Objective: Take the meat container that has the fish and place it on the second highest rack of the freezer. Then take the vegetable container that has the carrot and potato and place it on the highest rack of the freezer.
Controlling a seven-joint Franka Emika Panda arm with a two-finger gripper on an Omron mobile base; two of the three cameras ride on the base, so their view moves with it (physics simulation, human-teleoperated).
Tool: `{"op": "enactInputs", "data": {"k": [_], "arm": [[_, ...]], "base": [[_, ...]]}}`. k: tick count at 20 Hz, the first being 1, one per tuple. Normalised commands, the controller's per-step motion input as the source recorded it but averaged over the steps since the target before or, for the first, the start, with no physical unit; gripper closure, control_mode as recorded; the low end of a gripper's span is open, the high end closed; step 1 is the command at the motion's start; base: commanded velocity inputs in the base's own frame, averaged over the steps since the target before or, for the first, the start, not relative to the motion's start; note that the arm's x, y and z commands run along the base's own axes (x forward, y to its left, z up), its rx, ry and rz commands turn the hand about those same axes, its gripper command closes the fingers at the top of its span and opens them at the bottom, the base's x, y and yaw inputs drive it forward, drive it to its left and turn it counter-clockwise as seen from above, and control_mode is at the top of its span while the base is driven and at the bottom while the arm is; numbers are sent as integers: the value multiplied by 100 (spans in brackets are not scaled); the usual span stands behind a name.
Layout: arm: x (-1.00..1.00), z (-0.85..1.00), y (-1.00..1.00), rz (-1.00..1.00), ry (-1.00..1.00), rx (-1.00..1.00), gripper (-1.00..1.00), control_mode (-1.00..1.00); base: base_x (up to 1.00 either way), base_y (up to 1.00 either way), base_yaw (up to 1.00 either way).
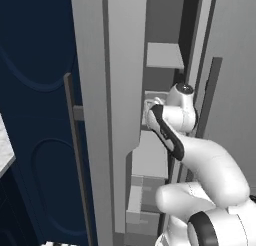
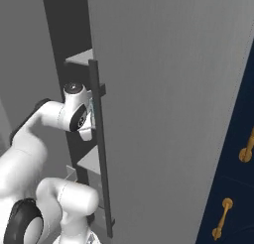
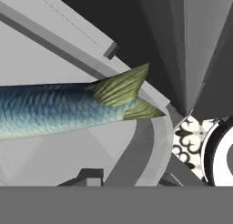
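One container of two is in hand: the tray [image 3: 150,141] with the fish [image 3: 59,109] is seen close under the hand camera, its rim curving past the gripper [image 3: 93,176], whose dark tips show at 6 o'clock of the hand view. The jaws are judged nearly closed and clenched on the tray's edge, though the contact itself is not plainly shown. The arm [image 1: 200,155] is reached into the open freezer [image 1: 120,90]. The hand is level with a shelf [image 1: 154,97] just below the top shelf [image 1: 164,55], which lies at 12 o'clock from the hand. The tray is judged carried at or over the second shelf, not yet set down and released. The fish tail points toward 3 o'clock in the hand view. The vegetable tray and the top shelf are judged left to be done.
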Motion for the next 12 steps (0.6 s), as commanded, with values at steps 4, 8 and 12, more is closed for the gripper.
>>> {"op": "enactInputs", "data": {"k": [4,8,12], "arm": [[99,-5,0,0,8,0,100,-100],[90,-9,0,0,0,0,100,-100],[76,-43,-1,0,1,0,100,-100]], "base": [[0,0,0],[0,0,0],[0,0,0]]}}
